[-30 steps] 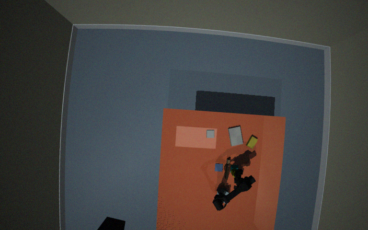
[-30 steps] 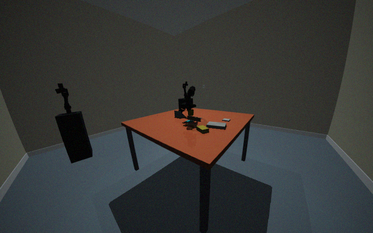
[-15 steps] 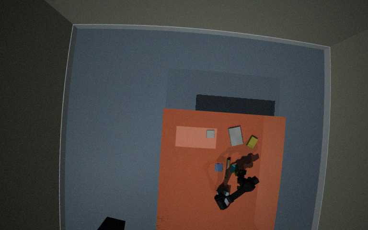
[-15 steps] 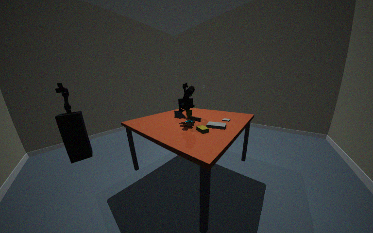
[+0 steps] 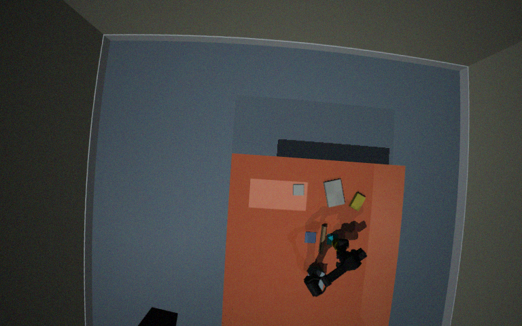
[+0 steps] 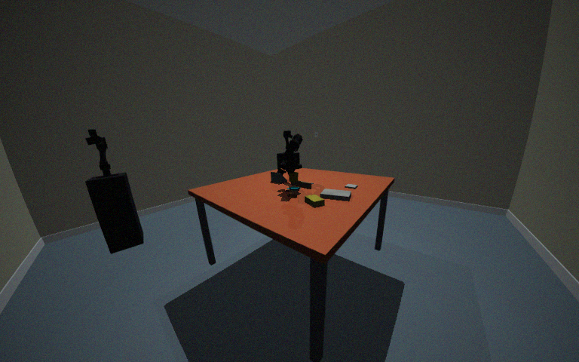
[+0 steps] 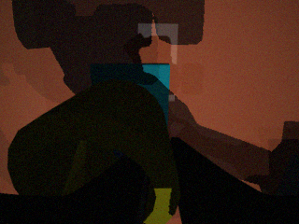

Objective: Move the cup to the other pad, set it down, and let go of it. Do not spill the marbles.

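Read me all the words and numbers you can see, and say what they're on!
None: no words, numbers or signs can be read.
No letters show on the yellow block, the white box or the blue pad.
The cup is too dark to be sure.
The wall's pale speck is too small to tell.
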Robot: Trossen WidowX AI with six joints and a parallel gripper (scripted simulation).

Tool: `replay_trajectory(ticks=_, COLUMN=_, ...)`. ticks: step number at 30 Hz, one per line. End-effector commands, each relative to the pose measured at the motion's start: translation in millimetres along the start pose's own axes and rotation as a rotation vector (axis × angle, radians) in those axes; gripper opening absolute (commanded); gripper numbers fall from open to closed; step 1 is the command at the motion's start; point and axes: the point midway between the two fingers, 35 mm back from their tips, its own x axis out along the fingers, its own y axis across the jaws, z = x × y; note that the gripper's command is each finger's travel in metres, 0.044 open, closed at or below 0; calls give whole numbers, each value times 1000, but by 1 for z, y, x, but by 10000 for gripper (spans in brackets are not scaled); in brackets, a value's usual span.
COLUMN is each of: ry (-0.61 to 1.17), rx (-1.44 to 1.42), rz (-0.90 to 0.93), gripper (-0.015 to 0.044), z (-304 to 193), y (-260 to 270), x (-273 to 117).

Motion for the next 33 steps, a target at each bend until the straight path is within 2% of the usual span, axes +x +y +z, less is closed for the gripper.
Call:
replay_trajectory(ticks=1, ry=6, rx=5, rz=-1, gripper=0, z=-1, y=-1, x=7)
replay_trajectory(ticks=33, ry=8, rx=4, rz=0, gripper=0, z=-2, y=-1, x=50)
